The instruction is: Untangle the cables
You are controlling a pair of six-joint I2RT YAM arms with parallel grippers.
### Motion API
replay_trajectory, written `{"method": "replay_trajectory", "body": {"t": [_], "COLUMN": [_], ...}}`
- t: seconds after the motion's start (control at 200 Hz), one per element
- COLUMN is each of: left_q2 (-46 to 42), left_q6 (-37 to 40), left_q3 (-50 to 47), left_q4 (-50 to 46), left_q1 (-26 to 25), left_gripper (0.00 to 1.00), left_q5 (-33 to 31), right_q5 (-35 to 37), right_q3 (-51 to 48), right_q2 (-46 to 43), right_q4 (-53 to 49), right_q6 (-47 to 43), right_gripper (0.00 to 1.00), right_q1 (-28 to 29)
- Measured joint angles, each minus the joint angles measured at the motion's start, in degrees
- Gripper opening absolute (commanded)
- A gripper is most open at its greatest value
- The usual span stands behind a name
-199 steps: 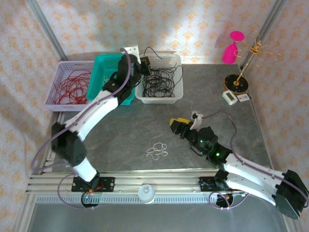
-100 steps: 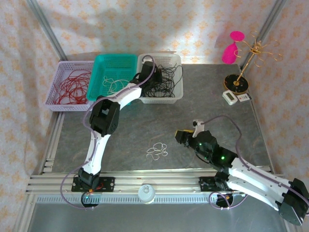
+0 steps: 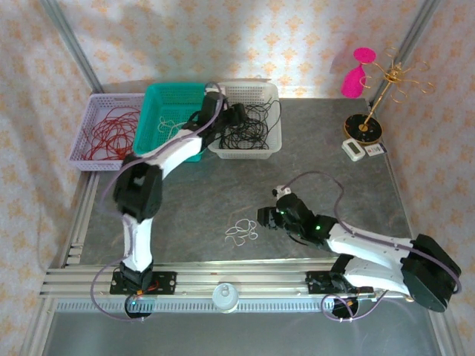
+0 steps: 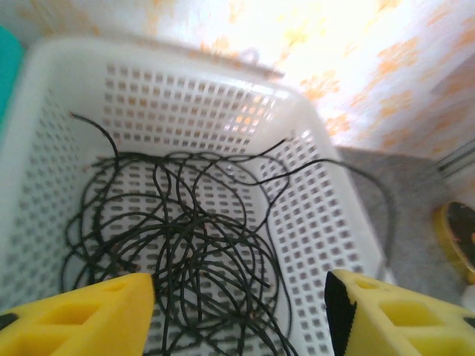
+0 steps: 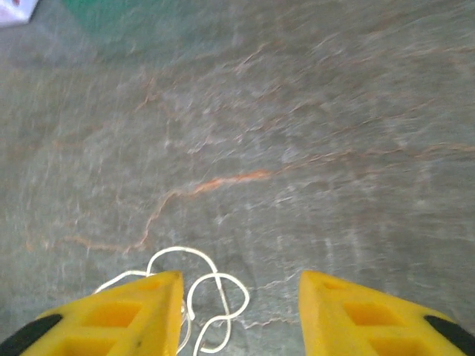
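Black cables (image 4: 178, 245) lie in a loose tangle in the white basket (image 4: 326, 222) at the back of the table (image 3: 249, 122). My left gripper (image 4: 239, 311) hangs open above them, nothing between its yellow fingers (image 4: 82, 315); from above it is over the basket's left side (image 3: 236, 116). A small white cable (image 3: 241, 231) lies loose on the grey table. My right gripper (image 3: 264, 216) stands open just right of it. In the right wrist view the white cable (image 5: 215, 304) curls by the left finger (image 5: 111, 315). Red cables (image 3: 111, 133) fill the lilac basket.
A teal basket (image 3: 159, 104) with a white cord (image 3: 169, 127) stands between the lilac basket (image 3: 93, 104) and the white one. A gold jewellery stand (image 3: 369, 119), a pink object (image 3: 356, 74) and a small white device (image 3: 356, 150) sit at the back right. Aluminium rails (image 3: 223, 278) run along the near edge.
My left gripper has opened above the white basket and its arm has shifted. The right arm has swung left toward the white cable, its jaws a little narrower.
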Motion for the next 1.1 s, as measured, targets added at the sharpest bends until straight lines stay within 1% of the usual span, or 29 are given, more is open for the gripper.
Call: {"method": "replay_trajectory", "body": {"t": [0.075, 0.16, 0.23, 0.335, 0.455, 0.556, 0.611, 0.696, 0.761, 0.811, 0.881, 1.026, 1.101], "left_q2": [-11.5, -24.1, -32.3, -40.1, -46.4, -52.2, -54.8, -57.2, -57.9, -58.1, -58.6, -61.5, -63.1], "left_q6": [0.2, 0.2, 0.1, -0.7, -2.9, -4.6, -5.5, -6.1, -6.1, -6.1, -5.6, -3.7, -2.4], "left_q3": [-10.6, -22.9, -32.5, -44.5, -54.1, -57.6, -58.1, -58.2, -58.5, -58.6, -59.1, -60.5, -61.6], "left_q4": [1.7, 3.3, 3.9, 1.6, -2.8, -5.3, -5.7, -5.8, -5.9, -6.2, -6.3, -5.3, -2.6], "left_q1": [-0.7, -2.4, -4.8, -8.3, -9.2, -9.2, -9.2, -9.6, -9.8, -10.0, -10.6, -13.6, -15.1], "left_gripper": [0.62, 0.62, 0.62, 0.62, 0.61, 0.61, 0.61, 0.59, 0.57, 0.56, 0.56, 0.56, 0.6], "left_q5": [-0.9, -2.3, -3.1, -3.4, -3.4, -3.4, -3.3, -3.1, -2.6, -2.3, -1.1, 3.0, 6.7], "right_q5": [-1.9, -4.2, -6.1, -9.0, -11.0, -11.7, -11.7, -11.7, -11.4, -10.8, -9.8, -6.7, -4.8], "right_q3": [0.9, 1.0, 0.9, 0.1, -1.2, -1.8, -2.3, -2.8, -2.8, -2.7, -2.3, 2.0, 6.5], "right_q2": [2.6, 4.6, 4.9, 4.9, 5.7, 8.7, 10.4, 12.1, 12.5, 12.1, 10.3, 1.6, -3.1], "right_q4": [0.1, 0.1, 0.2, 1.3, 3.1, 5.0, 5.7, 6.6, 6.8, 6.8, 5.6, -0.8, -3.9], "right_q6": [-0.6, -0.6, -0.5, -0.7, -0.7, -0.6, -0.6, -0.3, 0.0, -0.4, -0.4, -1.2, -1.7], "right_gripper": [0.37, 0.37, 0.38, 0.4, 0.39, 0.36, 0.32, 0.22, 0.13, 0.06, 0.0, 0.0, 0.0], "right_q1": [0.9, 1.3, 1.5, 2.7, 4.3, 4.6, 4.6, 4.9, 5.1, 5.1, 5.0, 5.0, 5.0]}}
